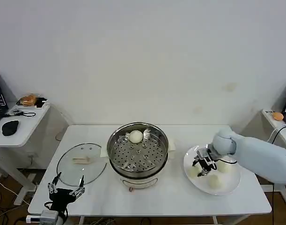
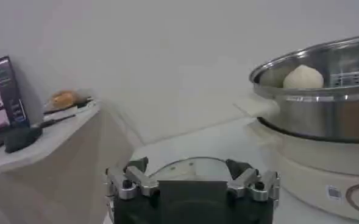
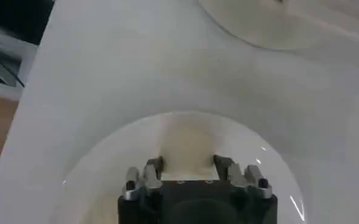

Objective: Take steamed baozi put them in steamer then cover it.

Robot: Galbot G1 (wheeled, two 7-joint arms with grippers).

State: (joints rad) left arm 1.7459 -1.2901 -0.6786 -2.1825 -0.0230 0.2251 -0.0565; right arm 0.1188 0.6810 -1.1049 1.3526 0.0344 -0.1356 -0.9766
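Right pincer (image 1: 204,167), fingers apart, hovers over plate (image 1: 231,185) of three baozi (image 1: 214,182); steamer (image 1: 138,152) holds one.

You see a shiny stainless-steel steamer (image 1: 138,152), a clear glass cover (image 1: 82,163), smooth matt baozi (image 1: 135,136) and a matt white counter (image 1: 171,197).

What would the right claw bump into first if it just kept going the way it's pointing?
Most likely a baozi on the plate. The right gripper points down over the plate's left part, jaws open, with the bun just below them. How much gap remains is hard to judge.
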